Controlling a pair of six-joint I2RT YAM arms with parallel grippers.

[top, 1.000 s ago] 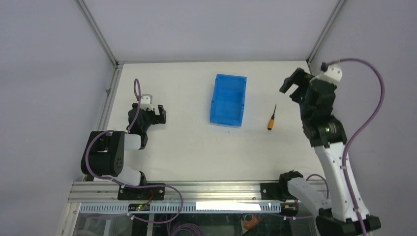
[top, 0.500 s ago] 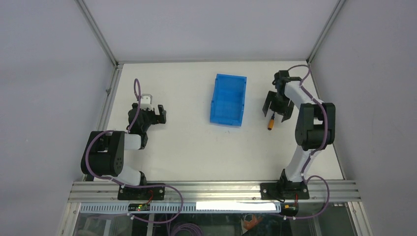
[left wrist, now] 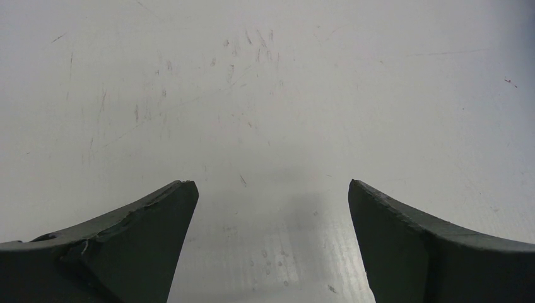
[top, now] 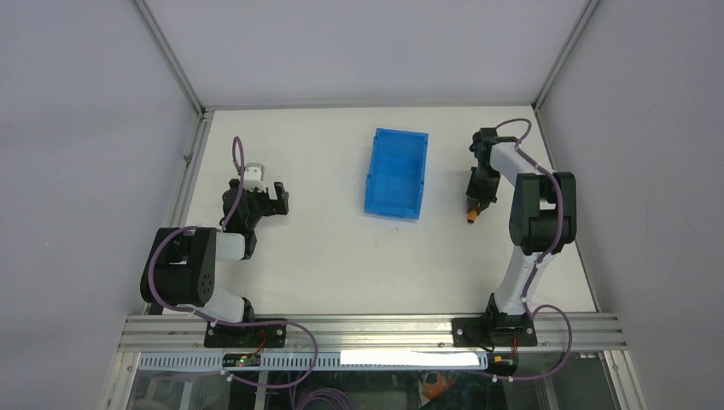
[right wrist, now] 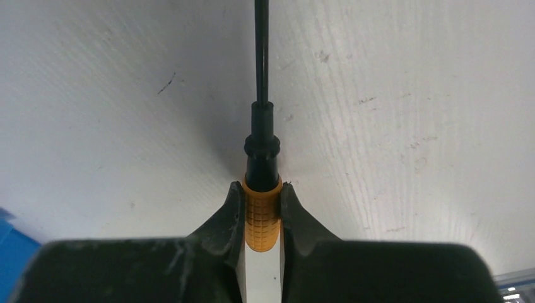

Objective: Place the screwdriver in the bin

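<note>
The screwdriver [right wrist: 262, 214] has a short orange ribbed handle and a thin black shaft pointing away over the white table. My right gripper [right wrist: 262, 189] is shut on the orange handle, a finger pressed to each side. From above, the right gripper [top: 476, 203] sits low over the table, with the orange handle end of the screwdriver [top: 472, 219] peeking out below it, right of the blue bin [top: 397, 173]. The bin is open-topped with nothing in it. My left gripper [left wrist: 271, 189] is open over bare table, far left of the bin [top: 266, 198].
A metal frame rail [top: 192, 162] borders the table on the left, and grey walls enclose the back and sides. A corner of the blue bin [right wrist: 12, 252] shows at the lower left of the right wrist view.
My right arm swung down from high on the right to the screwdriver, and its gripper went from wide open to shut on the orange handle. The left arm has not moved.
</note>
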